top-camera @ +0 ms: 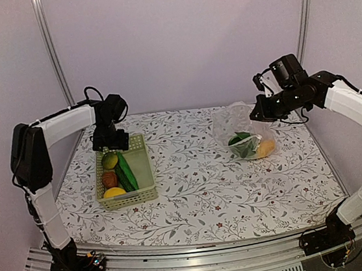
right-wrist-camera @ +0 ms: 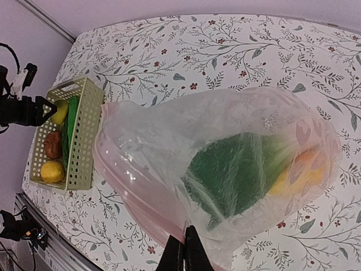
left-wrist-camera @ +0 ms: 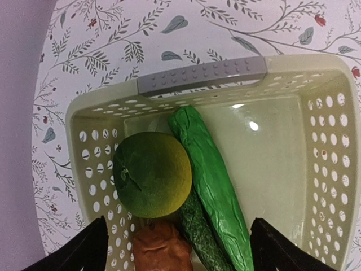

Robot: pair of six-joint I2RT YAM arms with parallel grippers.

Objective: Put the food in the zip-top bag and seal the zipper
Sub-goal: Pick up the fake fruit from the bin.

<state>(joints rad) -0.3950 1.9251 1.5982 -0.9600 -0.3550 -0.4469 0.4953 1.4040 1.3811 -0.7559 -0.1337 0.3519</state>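
Observation:
The clear zip-top bag (top-camera: 243, 132) stands at the right of the table with a dark green piece (right-wrist-camera: 231, 172) and an orange-yellow piece (right-wrist-camera: 296, 172) inside. Its pale pink zipper (right-wrist-camera: 132, 197) runs along the open mouth. My right gripper (right-wrist-camera: 184, 248) is shut on the bag's mouth edge and holds it up. My left gripper (left-wrist-camera: 177, 254) is open above the pale green basket (top-camera: 142, 169). Under it lie a yellow-green lemon (left-wrist-camera: 152, 174), a long green cucumber (left-wrist-camera: 217, 186), a darker green piece (left-wrist-camera: 203, 234) and a reddish-brown piece (left-wrist-camera: 161, 248). Another yellow lemon (top-camera: 114, 192) lies at the basket's near end.
The table carries a floral cloth (top-camera: 200, 192). Purple walls and metal frame posts (top-camera: 54, 52) close in the back and sides. The basket has a grey handle (left-wrist-camera: 203, 76) at its far rim.

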